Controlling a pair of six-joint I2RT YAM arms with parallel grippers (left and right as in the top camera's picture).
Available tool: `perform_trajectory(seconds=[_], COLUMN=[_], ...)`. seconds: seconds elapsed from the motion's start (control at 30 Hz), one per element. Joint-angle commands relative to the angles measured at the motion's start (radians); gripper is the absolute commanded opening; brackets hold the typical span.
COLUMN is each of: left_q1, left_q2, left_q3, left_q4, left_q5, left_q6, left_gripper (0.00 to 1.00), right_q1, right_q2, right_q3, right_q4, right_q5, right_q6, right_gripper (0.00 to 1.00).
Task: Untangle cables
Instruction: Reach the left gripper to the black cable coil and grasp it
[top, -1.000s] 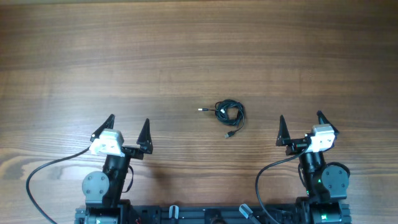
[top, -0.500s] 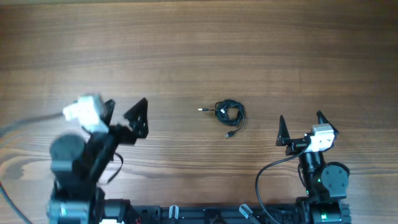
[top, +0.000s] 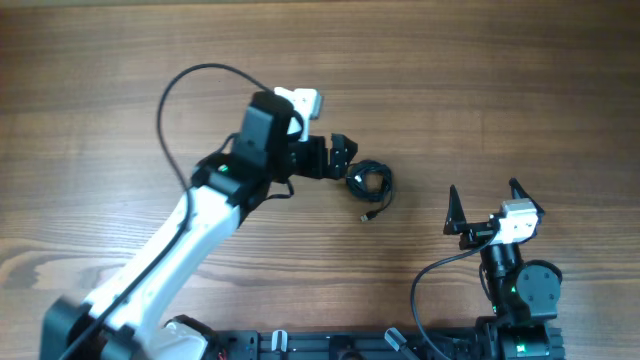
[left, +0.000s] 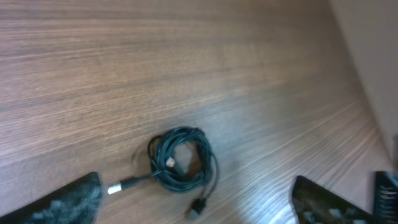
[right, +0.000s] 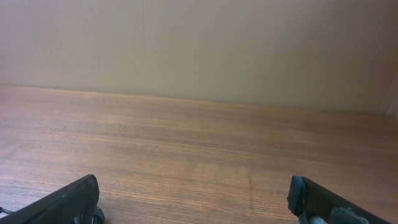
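Note:
The cables (top: 372, 181) lie as one small black coil on the wooden table (top: 500, 90), right of centre. A dark plug end (top: 368, 216) trails from the coil toward the front. My left gripper (top: 347, 157) hangs just left of the coil, open, with nothing between its fingers. In the left wrist view the coil (left: 181, 165) sits between and just ahead of the two fingertips, close to the left gripper (left: 196, 193); its silver-tipped plug (left: 115, 188) points at the left finger. My right gripper (top: 483, 190) stands open and empty at the front right, well apart from the coil; the right wrist view shows the right gripper (right: 193, 186) over bare wood.
The left arm's thick black cord (top: 190, 90) arcs high over the table's left half. The white left arm (top: 180, 240) stretches diagonally from the front left. Both arm bases (top: 350, 345) line the front edge. A plain wall (right: 199, 43) stands beyond the table.
The left arm has swung from its rest spot at the front left up and right to the coil, its jaws still wide. The right arm and the cables have not moved.

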Motion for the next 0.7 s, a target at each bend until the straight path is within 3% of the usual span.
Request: perform_trajectory(seconds=[0.0, 0.07, 0.17, 0.27, 0.43, 0.5, 0.63, 0.67], left_q1=[-0.042, -0.062, -0.085, -0.087, -0.093, -0.111, -0.143, -0.142], left_q2=[0.155, 0.240, 0.361, 0.472, 0.536, 0.547, 0.547, 0.545], left_q3=[0.017, 0.017, 0.017, 0.017, 0.017, 0.017, 0.017, 0.017], left_q4=[0.098, 0.180, 0.306, 0.377, 0.371, 0.345, 0.333, 0.333], left_q5=[0.008, 0.003, -0.004, -0.056, -0.074, -0.074, -0.082, -0.083], left_q6=[0.142, 0.176, 0.176, 0.175, 0.168, 0.168, 0.167, 0.160], left_gripper=[0.76, 0.64, 0.64, 0.52, 0.40, 0.32, 0.04, 0.04], right_q1=[-0.003, -0.003, -0.003, -0.003, -0.003, -0.003, -0.003, -0.003], right_q2=[-0.004, -0.004, -0.004, -0.004, -0.004, -0.004, -0.004, -0.004], right_q3=[-0.001, -0.001, -0.001, -0.001, -0.001, -0.001, -0.001, -0.001], right_q4=[0.003, 0.003, 0.003, 0.003, 0.003, 0.003, 0.003, 0.003], right_q5=[0.013, 0.013, 0.013, 0.013, 0.013, 0.013, 0.013, 0.013], right_q6=[-0.005, -0.005, -0.005, -0.005, -0.005, -0.005, -0.005, -0.005], right_gripper=[1.00, 1.00, 1.00, 1.00, 1.00, 1.00, 1.00, 1.00])
